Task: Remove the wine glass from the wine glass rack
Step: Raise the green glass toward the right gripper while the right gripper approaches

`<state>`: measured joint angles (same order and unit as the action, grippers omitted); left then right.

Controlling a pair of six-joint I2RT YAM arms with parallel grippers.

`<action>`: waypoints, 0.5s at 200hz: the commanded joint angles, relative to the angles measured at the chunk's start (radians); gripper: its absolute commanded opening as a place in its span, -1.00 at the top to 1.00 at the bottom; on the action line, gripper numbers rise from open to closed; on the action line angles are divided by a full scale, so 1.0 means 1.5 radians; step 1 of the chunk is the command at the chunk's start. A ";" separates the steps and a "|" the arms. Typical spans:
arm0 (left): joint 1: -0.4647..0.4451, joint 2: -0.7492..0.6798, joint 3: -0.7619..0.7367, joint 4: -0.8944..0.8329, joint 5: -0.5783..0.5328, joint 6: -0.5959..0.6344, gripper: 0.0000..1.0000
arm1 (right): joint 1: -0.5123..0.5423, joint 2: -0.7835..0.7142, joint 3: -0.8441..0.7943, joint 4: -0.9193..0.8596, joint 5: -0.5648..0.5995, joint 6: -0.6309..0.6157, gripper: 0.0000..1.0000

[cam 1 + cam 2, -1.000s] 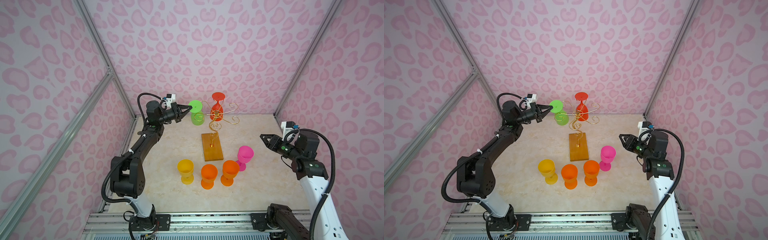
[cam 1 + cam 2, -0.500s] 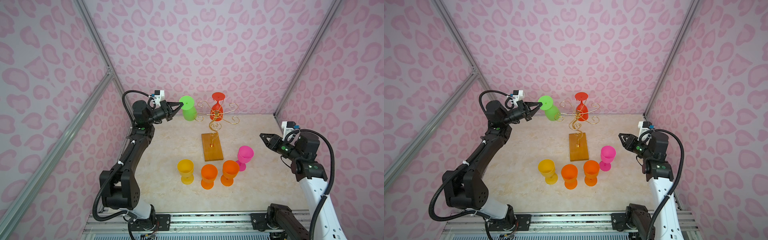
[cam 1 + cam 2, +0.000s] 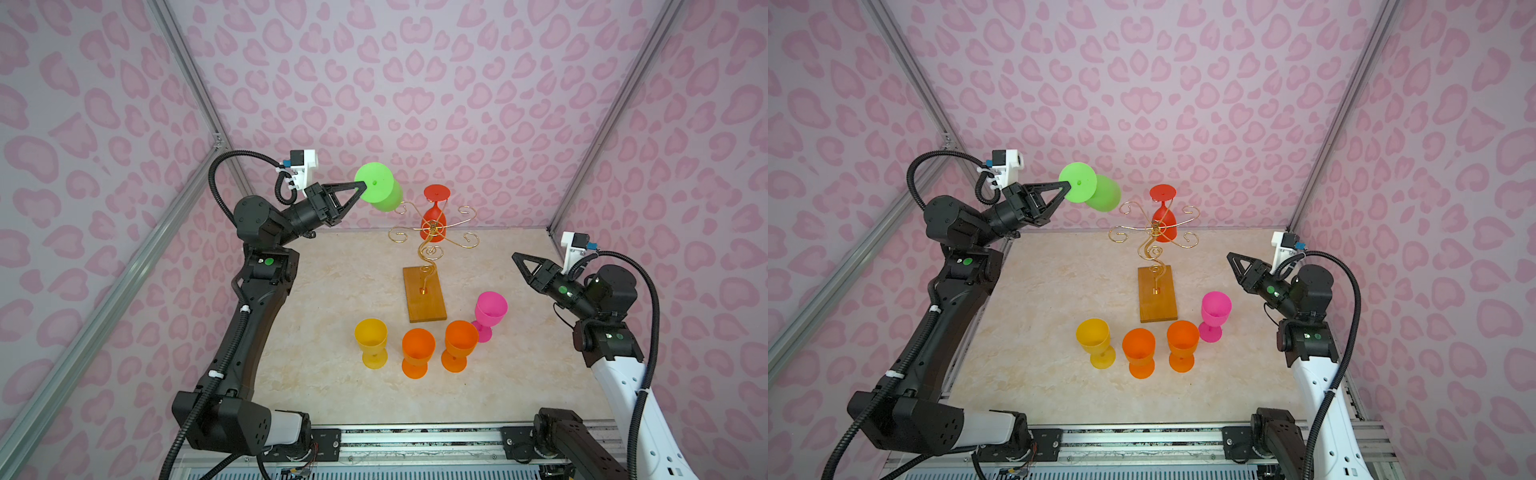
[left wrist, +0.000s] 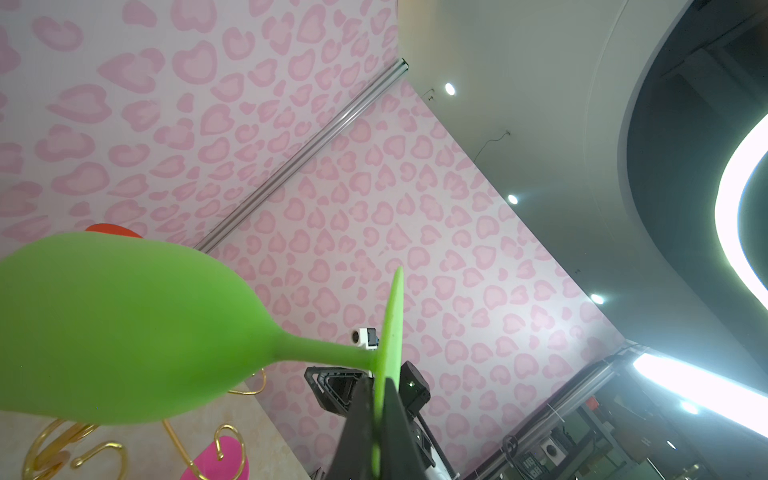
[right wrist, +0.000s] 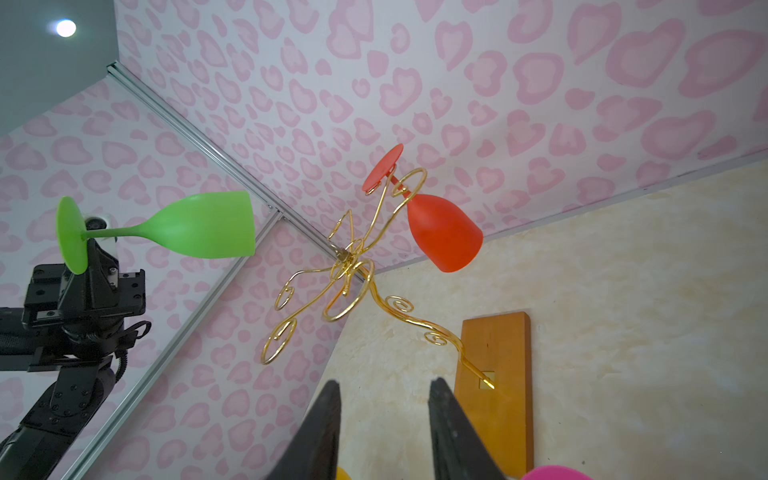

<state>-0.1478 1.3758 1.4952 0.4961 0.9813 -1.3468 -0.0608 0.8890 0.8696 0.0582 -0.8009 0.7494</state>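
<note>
Wine glass (image 3: 384, 195) lies sideways near the rack (image 3: 424, 297). Your left gripper (image 3: 362, 189) pinches its foot, bowl pointing toward the rack. Your right gripper (image 3: 517, 258) is open, empty.

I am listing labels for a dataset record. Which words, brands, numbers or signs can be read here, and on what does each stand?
No text can be read anywhere.
The green wine glass, red wine glass and wine glass rack: plain, no print.
The green dots on the arms: marks only, no letters.
The devices outside the cell, left wrist view: too blurred to read.
</note>
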 commanded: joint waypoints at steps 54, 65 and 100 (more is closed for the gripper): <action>-0.098 0.017 0.018 0.085 -0.020 -0.043 0.97 | 0.116 0.080 0.029 0.243 0.035 0.064 0.24; -0.114 0.027 0.018 0.108 -0.020 -0.060 0.97 | 0.123 0.098 0.034 0.274 0.031 0.079 0.24; -0.151 0.065 0.009 0.209 -0.024 -0.142 0.97 | 0.137 0.149 0.040 0.397 0.019 0.137 0.18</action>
<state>-0.3496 1.4425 1.5150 0.6376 0.9588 -1.4609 0.1310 1.0790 0.9218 0.4610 -0.7589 0.8818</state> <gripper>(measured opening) 0.065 0.403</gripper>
